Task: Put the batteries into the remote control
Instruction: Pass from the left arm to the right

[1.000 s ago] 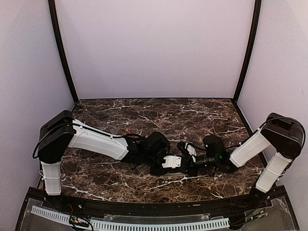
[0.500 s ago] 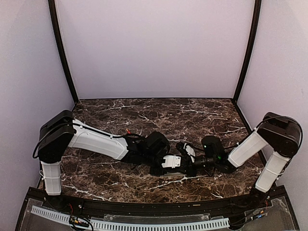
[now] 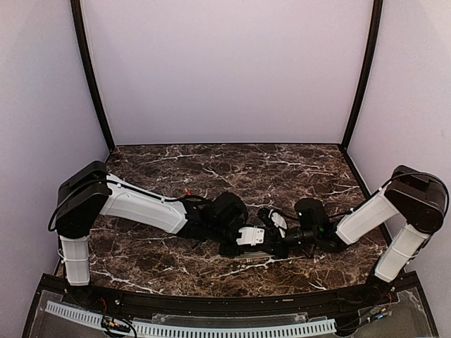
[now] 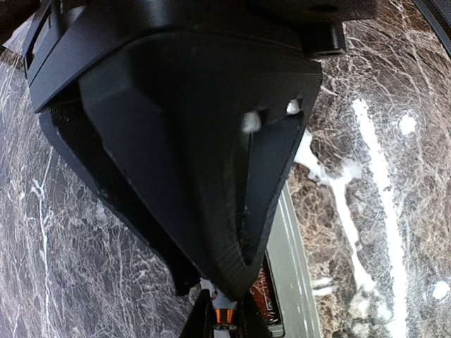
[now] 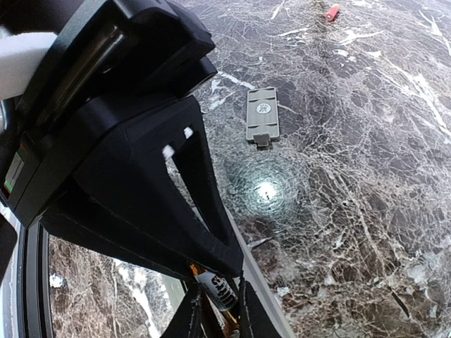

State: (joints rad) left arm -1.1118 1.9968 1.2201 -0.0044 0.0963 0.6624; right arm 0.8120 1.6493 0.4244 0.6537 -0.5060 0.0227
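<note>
The remote control [image 3: 252,256] lies back up under both gripper tips near the table's front; its greyish back shows in the left wrist view [image 4: 292,267] and its edge in the right wrist view [image 5: 271,303]. One reddish battery [image 4: 265,296] sits in the open compartment. My right gripper [image 5: 217,299] is shut on a white-labelled battery [image 5: 218,290] with orange ends, right over the remote. My left gripper [image 4: 227,310] has its jaws together at the compartment, with an orange-banded battery end showing between the tips. In the top view the left gripper [image 3: 257,239] and right gripper [image 3: 276,243] meet tip to tip.
The small flat grey cover [image 5: 262,123] lies on the marble beyond the right gripper. A loose red battery [image 5: 331,12] lies farther off, behind the left forearm in the top view [image 3: 187,191]. Walls enclose the table on three sides.
The right arm has hardly moved. The left arm and the remote have not visibly moved.
</note>
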